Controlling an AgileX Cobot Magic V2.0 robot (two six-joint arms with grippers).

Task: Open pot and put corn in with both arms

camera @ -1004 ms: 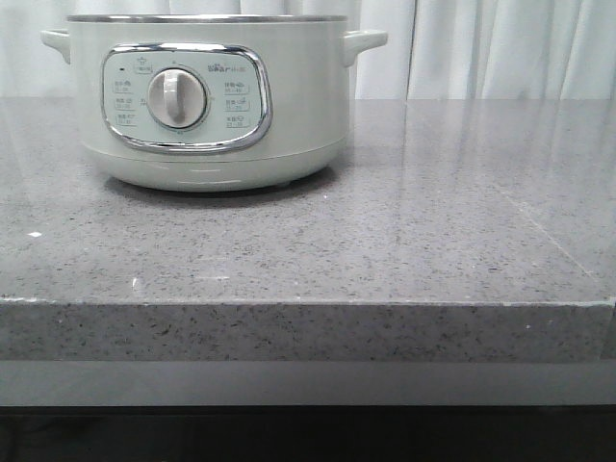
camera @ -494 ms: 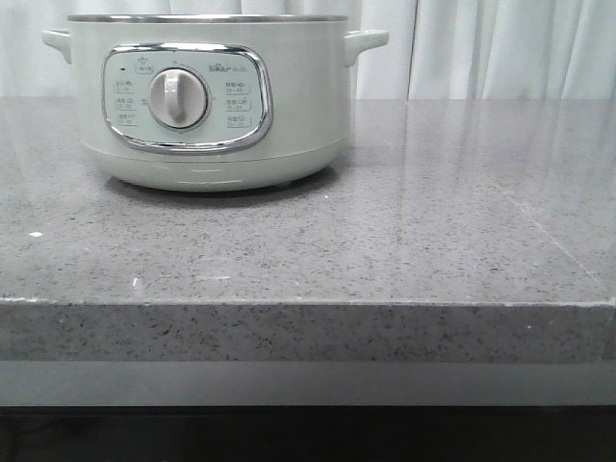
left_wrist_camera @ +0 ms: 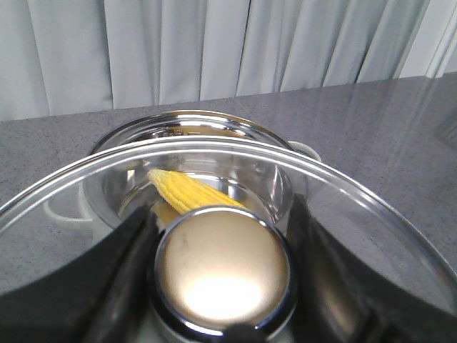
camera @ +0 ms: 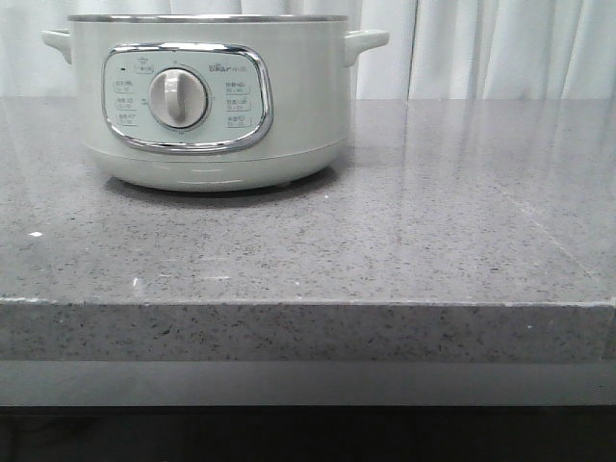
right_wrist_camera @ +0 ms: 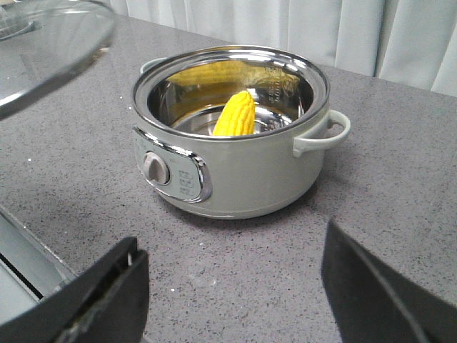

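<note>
The pale mint-green pot stands at the back left of the grey counter, and its steel bowl is uncovered. The yellow corn leans inside the bowl, and through the glass it shows as a cob. My left gripper is shut on the lid's chrome knob and holds the glass lid in the air above the pot. That lid hangs to one side in the right wrist view. My right gripper is open and holds nothing, over bare counter in front of the pot. Neither gripper shows in the front view.
The speckled grey counter stretches to the right of the pot, with its front edge near me. White curtains hang behind it.
</note>
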